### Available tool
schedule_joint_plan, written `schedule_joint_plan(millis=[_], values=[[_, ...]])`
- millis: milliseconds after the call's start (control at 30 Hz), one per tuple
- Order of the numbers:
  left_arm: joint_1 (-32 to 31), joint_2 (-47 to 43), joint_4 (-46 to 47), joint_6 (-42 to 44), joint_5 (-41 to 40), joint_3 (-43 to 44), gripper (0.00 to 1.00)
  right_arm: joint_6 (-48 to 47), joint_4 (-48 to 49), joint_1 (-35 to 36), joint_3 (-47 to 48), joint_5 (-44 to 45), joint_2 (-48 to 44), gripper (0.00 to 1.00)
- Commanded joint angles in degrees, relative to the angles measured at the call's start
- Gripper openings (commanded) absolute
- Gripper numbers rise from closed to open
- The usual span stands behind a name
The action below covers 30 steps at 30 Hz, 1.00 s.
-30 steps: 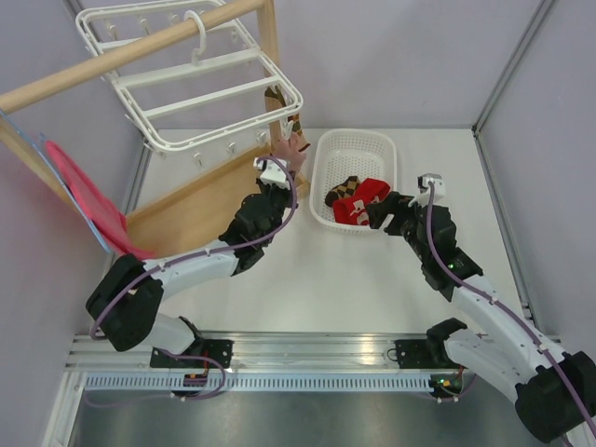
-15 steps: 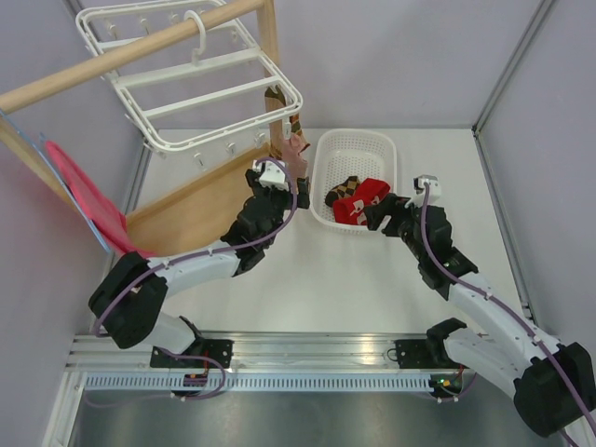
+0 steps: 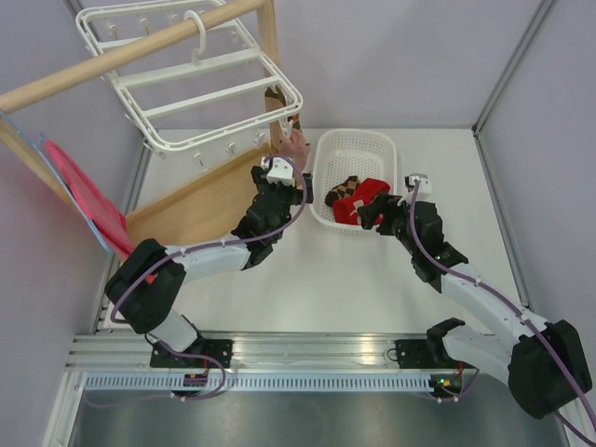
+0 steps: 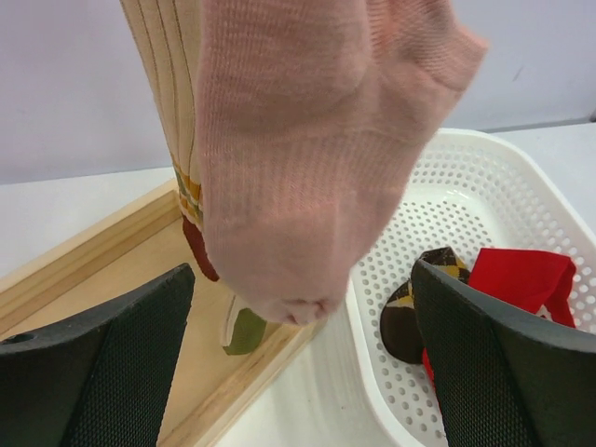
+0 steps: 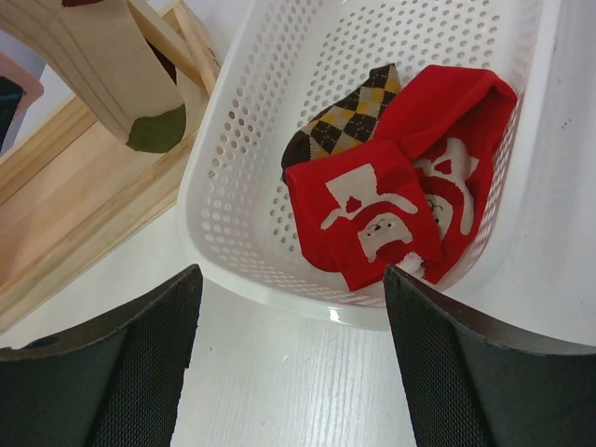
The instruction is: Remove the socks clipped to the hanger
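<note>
The pale pink sock (image 4: pixel 317 158) hangs from the hanger (image 3: pixel 214 88) at its corner just beside the basket (image 4: pixel 521 186), toe between the open fingers (image 4: pixel 102 372) of my left gripper (image 4: pixel 298 368), so I should reach higher on the fabric, close firmly and pull straight down.

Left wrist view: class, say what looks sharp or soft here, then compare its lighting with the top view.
Left wrist view: the pink sock, being so close, looks soft and blurred; the basket holes behind it stay crisp; the light is even, with no glare. Top external view: diffuse light, and only faint, soft-edged shadows on the table.
</note>
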Motion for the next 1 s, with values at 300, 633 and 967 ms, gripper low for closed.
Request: schedule_joint_plan(millis=[300, 633, 967], values=[[3.5, 3.6, 9.9, 2.4, 0.0, 3.2, 0.94, -1.8, 3.4, -0.2, 1.7, -2.1, -0.5, 0.82], [3.4, -0.5, 12.6, 1.9, 3.0, 0.4, 0.03, -2.8, 1.2, -0.2, 1.3, -0.9, -3.1, 0.81], [0.2, -14.8, 3.4, 0.6, 4.9, -7.8, 0.02, -3.6, -0.8, -0.1, 2.9, -3.9, -3.6, 0.81]])
